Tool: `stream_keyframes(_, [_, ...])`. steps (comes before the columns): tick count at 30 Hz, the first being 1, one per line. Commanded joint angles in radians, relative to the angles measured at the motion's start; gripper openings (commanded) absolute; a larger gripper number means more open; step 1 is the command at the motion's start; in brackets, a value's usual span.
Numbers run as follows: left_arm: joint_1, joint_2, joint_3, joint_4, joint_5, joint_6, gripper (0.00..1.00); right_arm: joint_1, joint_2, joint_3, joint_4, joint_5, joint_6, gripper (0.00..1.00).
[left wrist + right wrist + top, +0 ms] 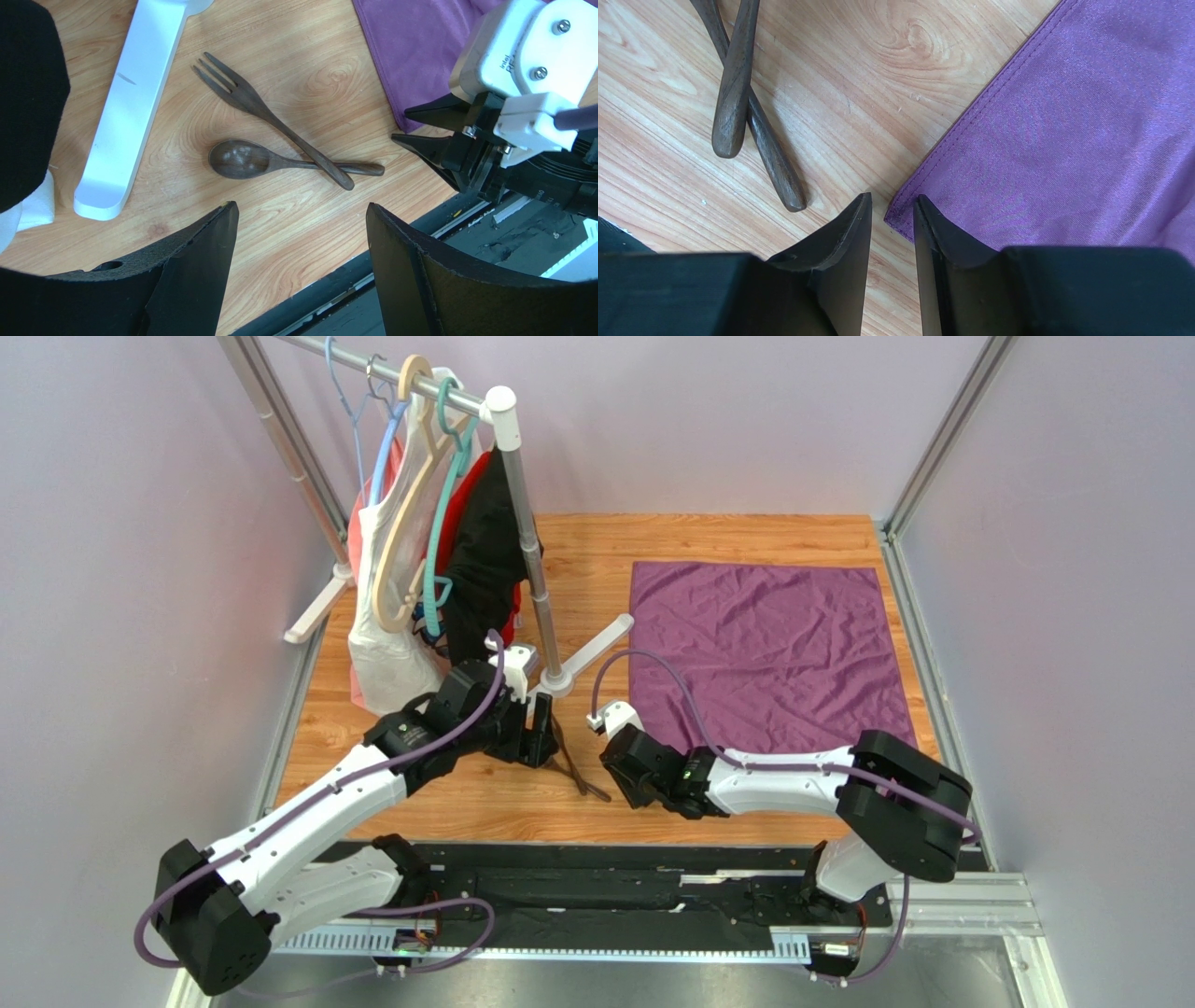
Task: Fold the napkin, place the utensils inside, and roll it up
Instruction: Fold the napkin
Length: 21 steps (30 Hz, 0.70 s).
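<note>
on a wooden table [786,539], two robot arms hovered beside a purple napkin [765,651] and two wooden utensils.
the napkin lay spread flat and wrinkled on the right half of the table. the dark fork [274,119] and spoon [260,161] lay crossed at their handles on bare wood just left of the napkin's near left corner, beside the white foot [126,105] of a clothes rack [512,504] hung with garments. the left gripper [302,210] hung above the utensils, its jaws wide apart and holding nothing. the right gripper [892,203] pointed down at the napkin's near left corner, its jaws a narrow gap apart, with the corner showing in that gap and not clamped.
</note>
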Motion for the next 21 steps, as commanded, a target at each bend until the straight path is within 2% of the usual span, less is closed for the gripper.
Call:
stream_keyframes(1, [0.007, 0.008, 0.049, -0.006, 0.035, 0.009, 0.77, -0.026, 0.046, -0.01, -0.025, -0.051, 0.04, 0.32])
stream_keyframes(11, [0.013, -0.035, 0.056, -0.04, 0.035, 0.017, 0.77, -0.04, 0.065, 0.004, -0.108, -0.039, 0.111, 0.33])
stream_keyframes(21, [0.018, -0.001, 0.105, -0.072, 0.064, 0.071, 0.77, -0.041, -0.035, -0.03, -0.133, -0.022, 0.091, 0.37])
